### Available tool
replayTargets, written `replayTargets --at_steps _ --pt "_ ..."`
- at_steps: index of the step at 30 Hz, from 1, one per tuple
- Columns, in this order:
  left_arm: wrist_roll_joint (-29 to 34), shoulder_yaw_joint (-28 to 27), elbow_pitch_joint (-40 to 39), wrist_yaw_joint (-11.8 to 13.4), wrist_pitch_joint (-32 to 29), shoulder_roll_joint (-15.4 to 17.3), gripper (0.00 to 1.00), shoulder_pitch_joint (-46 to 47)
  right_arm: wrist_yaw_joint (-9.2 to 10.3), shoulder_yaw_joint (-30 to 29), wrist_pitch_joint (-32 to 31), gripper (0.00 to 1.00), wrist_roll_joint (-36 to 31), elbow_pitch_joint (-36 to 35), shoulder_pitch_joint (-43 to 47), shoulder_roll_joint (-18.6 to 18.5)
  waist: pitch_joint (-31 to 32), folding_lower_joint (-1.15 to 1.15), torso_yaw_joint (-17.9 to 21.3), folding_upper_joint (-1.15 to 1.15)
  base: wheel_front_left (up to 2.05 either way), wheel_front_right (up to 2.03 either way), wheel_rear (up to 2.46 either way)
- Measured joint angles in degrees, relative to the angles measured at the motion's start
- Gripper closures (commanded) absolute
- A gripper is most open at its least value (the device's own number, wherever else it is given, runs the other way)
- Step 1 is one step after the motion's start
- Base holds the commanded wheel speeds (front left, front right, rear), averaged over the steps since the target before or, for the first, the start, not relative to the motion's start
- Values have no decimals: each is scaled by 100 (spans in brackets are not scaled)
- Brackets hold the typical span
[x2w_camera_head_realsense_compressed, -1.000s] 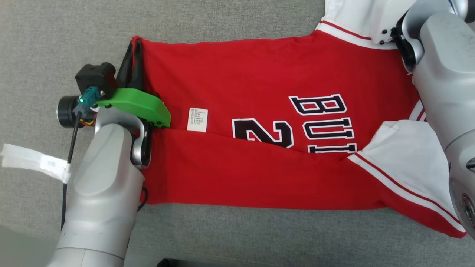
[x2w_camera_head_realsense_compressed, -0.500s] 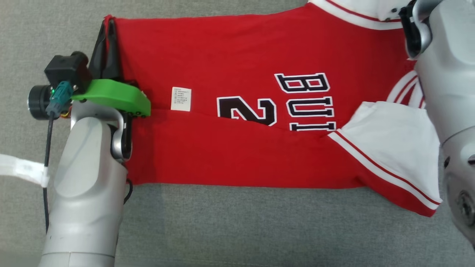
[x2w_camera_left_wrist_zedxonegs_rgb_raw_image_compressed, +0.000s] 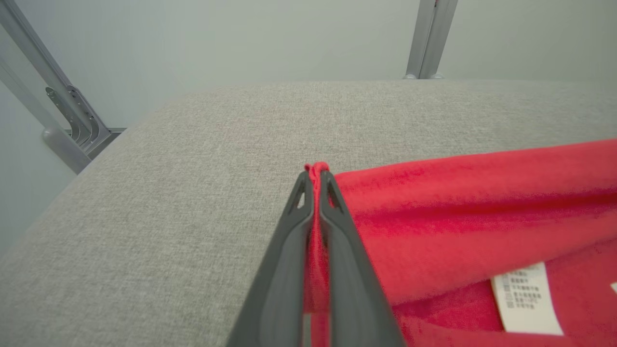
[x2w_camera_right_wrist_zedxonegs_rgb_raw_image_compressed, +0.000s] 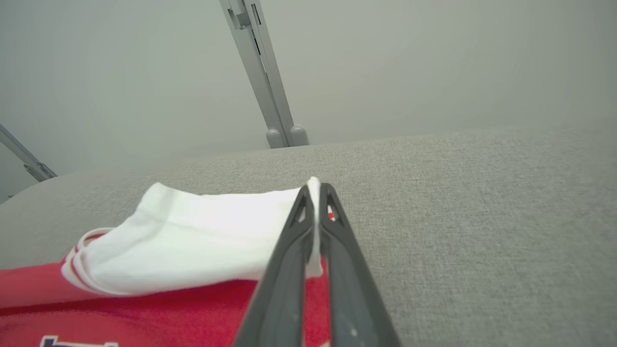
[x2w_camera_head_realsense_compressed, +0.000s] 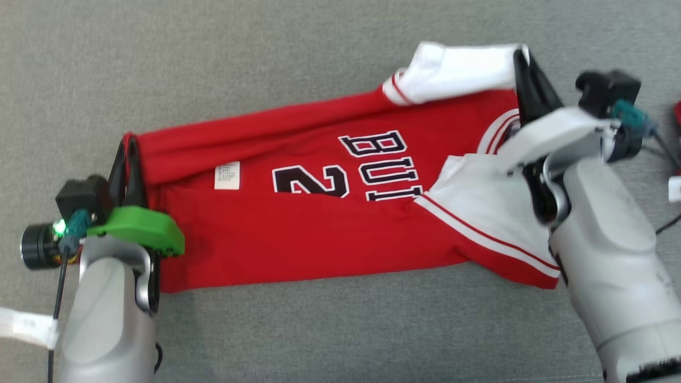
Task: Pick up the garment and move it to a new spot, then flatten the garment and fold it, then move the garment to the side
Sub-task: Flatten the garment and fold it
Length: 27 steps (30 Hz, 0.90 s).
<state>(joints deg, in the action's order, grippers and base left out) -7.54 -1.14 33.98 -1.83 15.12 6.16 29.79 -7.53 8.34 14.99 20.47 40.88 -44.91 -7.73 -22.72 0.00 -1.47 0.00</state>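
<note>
With my left gripper (x2w_camera_head_realsense_compressed: 127,146) clamped on the hem corner (x2w_camera_left_wrist_zedxonegs_rgb_raw_image_compressed: 315,167) and my right gripper (x2w_camera_head_realsense_compressed: 520,56) clamped on a white sleeve (x2w_camera_head_realsense_compressed: 457,66) of the red knit jersey (x2w_camera_head_realsense_compressed: 298,239) lying part-folded on the grey fabric table (x2w_camera_head_realsense_compressed: 266,64), I judge that uneven pulling could slip either thin pinch.

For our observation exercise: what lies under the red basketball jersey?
Grey woven table covering shows all around the red-and-white jersey; anything directly underneath is hidden.
</note>
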Motion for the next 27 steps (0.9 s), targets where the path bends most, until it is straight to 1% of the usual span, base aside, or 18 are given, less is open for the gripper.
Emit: replayTargets --at_steps 8,12,16,18,19,20,21,27 --pt "124 -220 -66 -19 0 -4 100 -832 0 113 0 100 546 -668 1285 105 561 0 334 0 0 0 0" --pt "188 -256 -98 -23 0 -49 100 -1151 0 146 0 100 682 -767 1733 179 823 0 458 0 0 0 0" --pt "205 -282 -87 -11 0 -155 100 -1479 0 187 1 100 717 -719 2059 238 1075 0 543 0 0 0 0" --pt "204 -298 -65 -8 0 -197 47 -1643 0 205 0 100 697 -606 2168 269 1180 0 571 0 0 0 0" --pt "203 -315 -56 19 0 -214 0 -1716 0 216 1 100 646 -522 2211 271 1234 0 582 0 0 0 0" --pt "181 -341 -64 42 0 -233 0 -1788 0 168 0 23 647 -469 2249 289 1284 0 590 0 0 0 0" --pt "149 -365 -88 58 0 -249 0 -1848 0 135 0 0 645 -456 2266 298 1322 0 595 0 0 0 0" --pt "45 -526 -720 290 0 -315 0 -2296 1 -143 2 0 449 -568 2390 349 1510 -1 546 0 0 0 0"
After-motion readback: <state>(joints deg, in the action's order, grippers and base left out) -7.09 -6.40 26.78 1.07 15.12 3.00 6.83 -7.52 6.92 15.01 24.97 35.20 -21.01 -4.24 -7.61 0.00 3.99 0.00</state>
